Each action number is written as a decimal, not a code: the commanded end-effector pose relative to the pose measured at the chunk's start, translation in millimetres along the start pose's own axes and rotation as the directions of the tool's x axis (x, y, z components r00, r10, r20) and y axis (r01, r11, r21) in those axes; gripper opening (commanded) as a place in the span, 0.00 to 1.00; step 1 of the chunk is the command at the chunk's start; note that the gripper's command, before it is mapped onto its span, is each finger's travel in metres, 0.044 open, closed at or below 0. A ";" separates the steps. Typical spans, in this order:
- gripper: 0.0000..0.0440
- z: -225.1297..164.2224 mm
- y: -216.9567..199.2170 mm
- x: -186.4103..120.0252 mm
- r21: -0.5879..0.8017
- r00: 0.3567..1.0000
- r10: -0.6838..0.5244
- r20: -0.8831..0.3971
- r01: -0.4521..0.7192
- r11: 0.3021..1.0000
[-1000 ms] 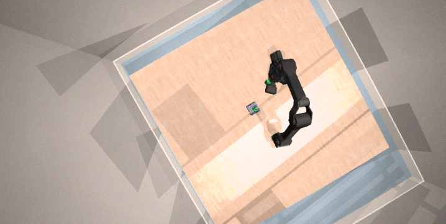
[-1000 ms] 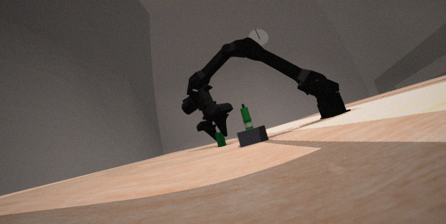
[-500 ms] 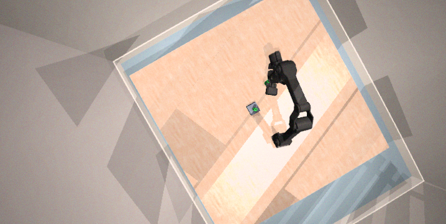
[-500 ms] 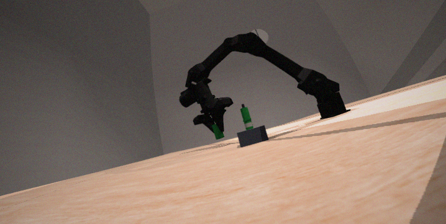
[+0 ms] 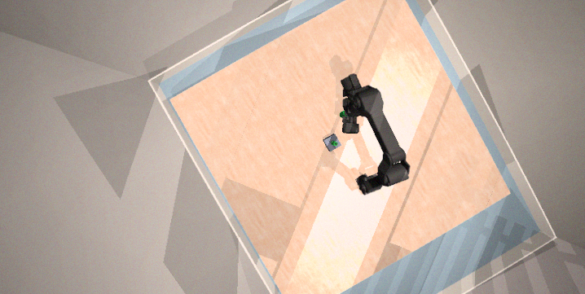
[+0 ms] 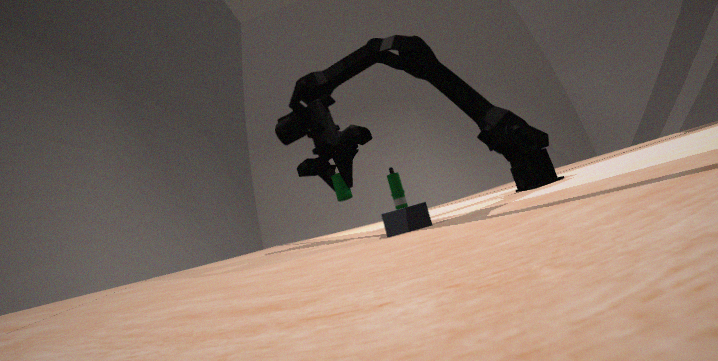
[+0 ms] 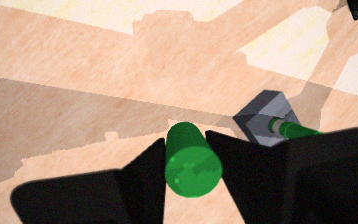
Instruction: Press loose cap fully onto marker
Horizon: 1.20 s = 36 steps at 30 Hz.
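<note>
The gripper (image 5: 346,112) (image 6: 341,186) (image 7: 185,137) was closed on the green cap (image 5: 342,113) (image 6: 342,192) (image 7: 193,171), its two dark fingers standing on either side of it, neither wide apart nor fully together. In the exterior view the cap hung below the fingertips, raised off the wooden table (image 5: 245,128) (image 6: 351,283) (image 7: 55,50), with the wall behind it. It was to the left of the marker (image 5: 335,143) (image 6: 395,189) (image 7: 297,130) and apart from it. The marker stood upright in the holder block (image 5: 332,142) (image 6: 406,219) (image 7: 267,102), its dark tip uncovered at the top, a pale band showing low on its green body, just above the block. The grey block rested on the table. Seen from the top, the cap was on the far side of the block and slightly to the right of it. The black arm (image 5: 382,128) (image 6: 459,90) reached across from its base (image 6: 534,173), which stood to the right of the block in the exterior view, and bent high over before coming down at the left. In the wrist view the cap's round end showed between the fingers, while the block and marker lay to the right, partly hidden behind the right-hand finger.
</note>
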<state>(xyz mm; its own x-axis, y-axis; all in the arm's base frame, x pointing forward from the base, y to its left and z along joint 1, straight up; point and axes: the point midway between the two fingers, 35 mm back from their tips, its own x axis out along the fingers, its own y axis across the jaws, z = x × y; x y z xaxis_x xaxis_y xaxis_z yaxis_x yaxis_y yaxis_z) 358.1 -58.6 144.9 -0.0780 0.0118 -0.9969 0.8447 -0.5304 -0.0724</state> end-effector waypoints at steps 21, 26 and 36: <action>0.08 -48.3 -84.2 -29.6 -0.120 1.000 -0.018 0.001 0.018 0.993; 0.06 -47.2 -95.8 -30.0 -0.137 1.000 -0.021 0.005 0.021 0.990; 0.01 -40.8 -115.6 -27.2 -0.165 0.999 -0.036 0.017 0.038 0.986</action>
<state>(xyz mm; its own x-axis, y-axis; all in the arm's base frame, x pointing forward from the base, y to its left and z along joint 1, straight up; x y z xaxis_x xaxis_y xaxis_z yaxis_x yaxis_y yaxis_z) 289.7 35.6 178.8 -0.1108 0.0125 -0.9938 0.9168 -0.3848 -0.1071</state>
